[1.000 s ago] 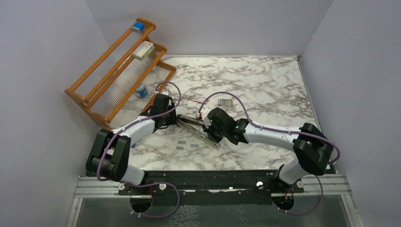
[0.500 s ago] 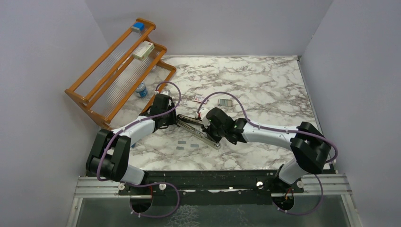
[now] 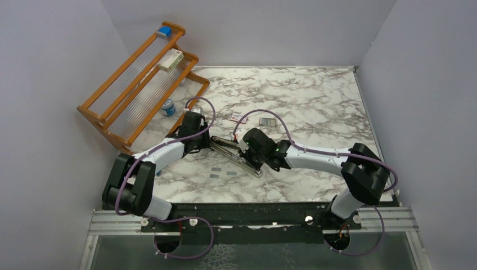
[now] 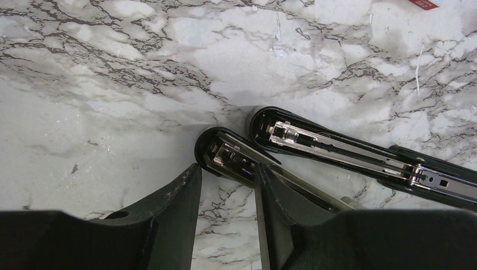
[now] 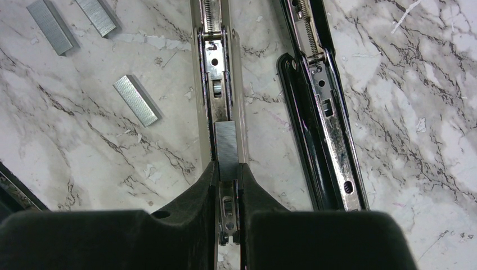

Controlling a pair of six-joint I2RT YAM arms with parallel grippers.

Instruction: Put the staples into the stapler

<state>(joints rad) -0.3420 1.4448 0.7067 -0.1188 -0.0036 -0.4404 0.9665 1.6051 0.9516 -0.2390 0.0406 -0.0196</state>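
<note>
Nearest the arm bases, three loose staple strips [image 3: 214, 175] lie on the marble table [image 3: 315, 107], just on the near side of the staplers [image 3: 228, 148]. Two staplers sit swung open in the middle of the table, side by side and running from far left to near right. The left gripper [image 4: 228, 174] reaches in from the left, and its fingers [image 4: 174, 208] are part open over the rounded left end of one stapler. The other stapler [image 4: 337, 152] lies free just beside it. The right gripper [image 5: 226, 169] comes in from the right with its fingers [image 5: 205, 188] nearly together. They pinch the near end of a staple strip [image 5: 226, 143] that lies in the open channel of the silver rail [image 5: 216, 56]. The black stapler [image 5: 320, 101] lies just right of that rail in the right wrist view. Beyond the staplers, a small red-and-white packet [image 3: 238, 117] and a grey tray [image 3: 268, 121] lie near each other. At the far left stands a wooden rack [image 3: 112, 107] carrying a white-and-red box [image 3: 170, 59] and a small blue-topped item [image 3: 163, 31].
</note>
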